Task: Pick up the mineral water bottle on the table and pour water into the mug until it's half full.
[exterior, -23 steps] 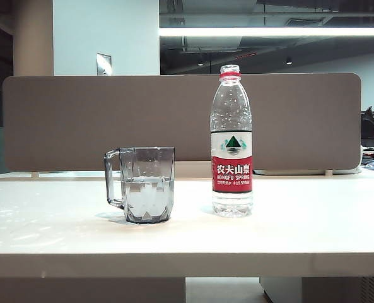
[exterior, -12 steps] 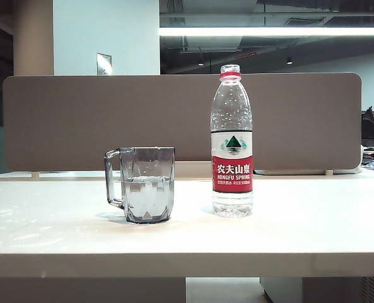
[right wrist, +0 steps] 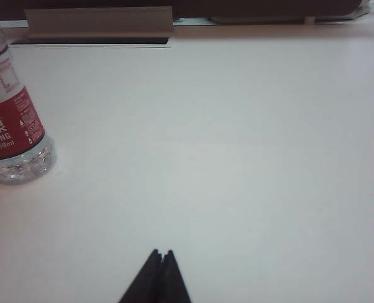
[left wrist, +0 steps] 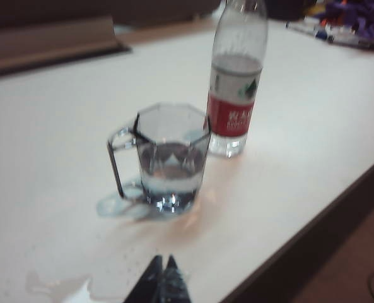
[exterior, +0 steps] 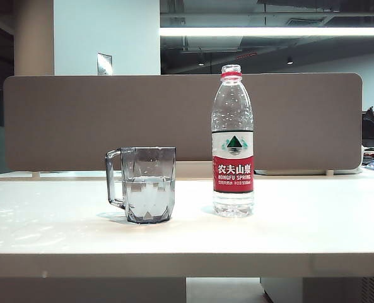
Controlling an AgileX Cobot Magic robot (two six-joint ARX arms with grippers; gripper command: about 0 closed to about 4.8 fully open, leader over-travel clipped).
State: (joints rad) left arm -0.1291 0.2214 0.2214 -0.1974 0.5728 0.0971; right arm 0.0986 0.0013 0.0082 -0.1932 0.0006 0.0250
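Note:
The mineral water bottle (exterior: 232, 142) stands upright on the table (exterior: 300, 233), uncapped, with its red neck ring and red-and-white label facing the exterior view. Left of it stands the mug (exterior: 147, 184), handle to the left, with water (exterior: 148, 192) filling its lower part. In the left wrist view the mug (left wrist: 171, 156) and the bottle (left wrist: 236, 88) stand side by side ahead of my left gripper (left wrist: 161, 259), which is shut and empty, well short of the mug. My right gripper (right wrist: 161, 254) is shut and empty over bare table, the bottle (right wrist: 11, 129) far off to one side. No gripper shows in the exterior view.
A brown partition (exterior: 180, 120) runs along the table's far edge. A wet patch (left wrist: 73, 287) lies on the tabletop near my left gripper. The table's front edge (left wrist: 313, 224) passes close beside the mug. Pens and small items (left wrist: 338, 31) lie far behind the bottle.
Mug and bottle stand where they were in the exterior view. Part of an arm shows at the left edge in the earlier frames.

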